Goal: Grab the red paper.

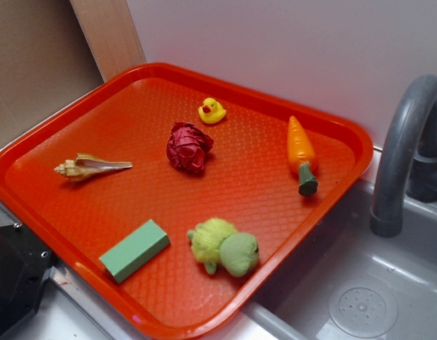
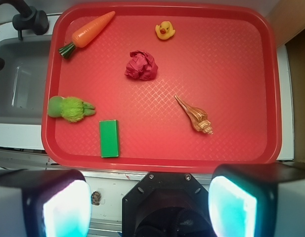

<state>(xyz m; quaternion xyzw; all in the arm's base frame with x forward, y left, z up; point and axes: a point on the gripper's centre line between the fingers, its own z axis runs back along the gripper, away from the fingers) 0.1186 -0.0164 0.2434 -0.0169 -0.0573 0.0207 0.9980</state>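
Tray (image 1: 76, 120) of orange-red plastic, lying on the counter (image 2: 290, 98) beside a grey sink (image 1: 360, 283) with a curved grey faucet (image 1: 402, 142). Contents of the tray, six items, one of each: red paper (image 1: 189, 146), a crumpled dark crimson ball, near the tray's middle and apart from all other items; yellow rubber duck (image 1: 212, 110), near the paper toward the back rim; toy carrot (image 1: 302, 153), orange with a green stem, along the side nearest the sink; green plush toy (image 1: 224, 247) near the front rim on the sink side; green rectangular block (image 1: 134, 249), flat, just beside the plush toy; spiral seashell (image 1: 91, 167), tan, on the side far from the sink. Wrist view: claw (image 2: 150, 200) above the counter edge outside the tray, its two fingers (image 2: 63, 205) spread wide with nothing between them. The sink basin holds no visible items.
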